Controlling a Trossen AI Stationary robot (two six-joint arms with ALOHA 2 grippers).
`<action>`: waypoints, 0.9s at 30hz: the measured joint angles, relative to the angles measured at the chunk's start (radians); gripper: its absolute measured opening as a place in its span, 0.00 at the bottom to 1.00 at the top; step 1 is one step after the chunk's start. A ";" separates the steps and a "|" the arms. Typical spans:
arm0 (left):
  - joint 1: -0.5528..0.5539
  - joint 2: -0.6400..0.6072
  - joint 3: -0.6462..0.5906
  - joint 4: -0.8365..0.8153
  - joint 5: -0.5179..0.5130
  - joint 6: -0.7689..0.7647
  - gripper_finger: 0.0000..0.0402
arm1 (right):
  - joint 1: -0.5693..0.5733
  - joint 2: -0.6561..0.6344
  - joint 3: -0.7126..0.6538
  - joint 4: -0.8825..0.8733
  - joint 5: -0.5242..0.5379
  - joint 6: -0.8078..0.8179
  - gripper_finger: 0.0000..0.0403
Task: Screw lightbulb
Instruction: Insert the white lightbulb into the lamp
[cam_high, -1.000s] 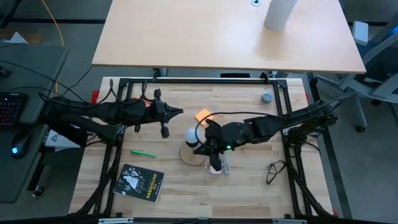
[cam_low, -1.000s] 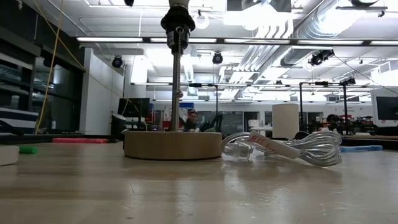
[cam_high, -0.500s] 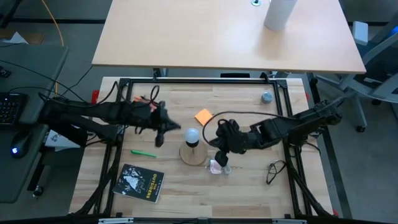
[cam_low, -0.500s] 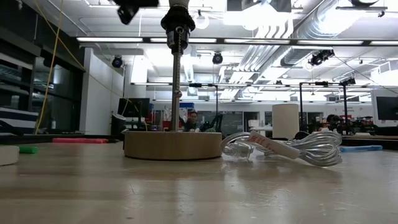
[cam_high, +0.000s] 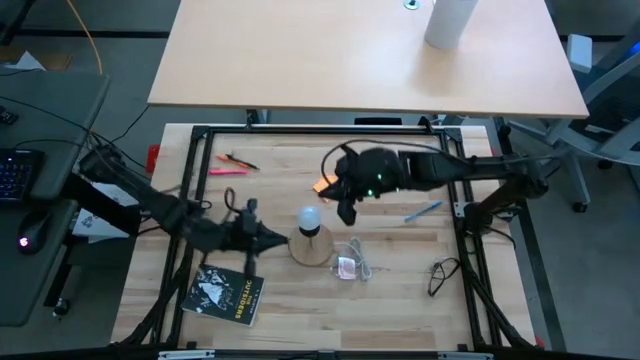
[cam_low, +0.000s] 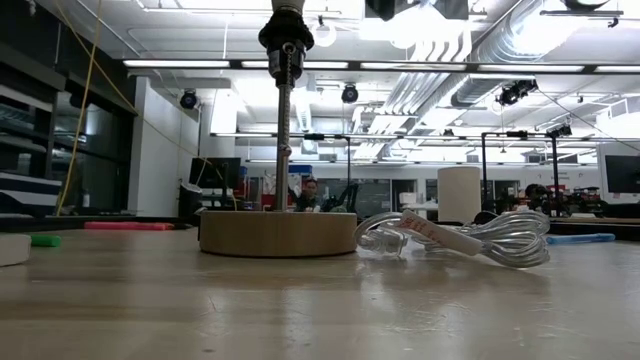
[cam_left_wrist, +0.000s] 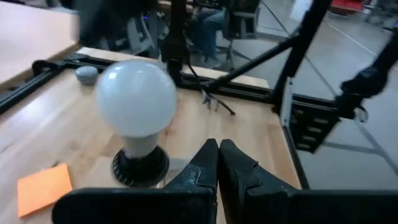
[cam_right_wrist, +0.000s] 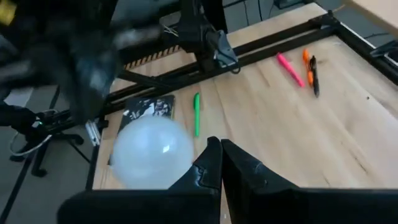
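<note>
The white frosted lightbulb sits upright with its base in the black socket of a lamp on a round wooden disc. It also shows in the left wrist view and the right wrist view. My left gripper is shut and empty, just left of the disc, pointing at the lamp. My right gripper is shut and empty, to the right of the bulb and a little toward the far edge. In the low view the disc and the lamp's stem show.
A coiled clear cord with a white tag lies right of the disc. An orange note lies behind the lamp. A blue pen, a green pen, a dark booklet, pink and orange pens and a pair of black-framed glasses lie around.
My right gripper has drawn away from the lamp's near right side, going toward the far edge. My left gripper has gone toward the near edge and now points at the lamp from the left. The bulb has stayed in the socket.
</note>
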 joint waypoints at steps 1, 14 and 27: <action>0.000 0.031 0.000 0.038 -0.005 0.011 0.00 | -0.015 0.004 0.000 0.004 -0.022 -0.004 0.00; 0.051 0.227 0.000 0.257 -0.068 0.066 0.00 | -0.045 0.090 0.000 0.095 -0.151 -0.026 0.00; 0.073 0.232 0.000 0.254 -0.133 0.102 0.00 | -0.047 0.114 0.000 0.141 -0.166 -0.018 0.00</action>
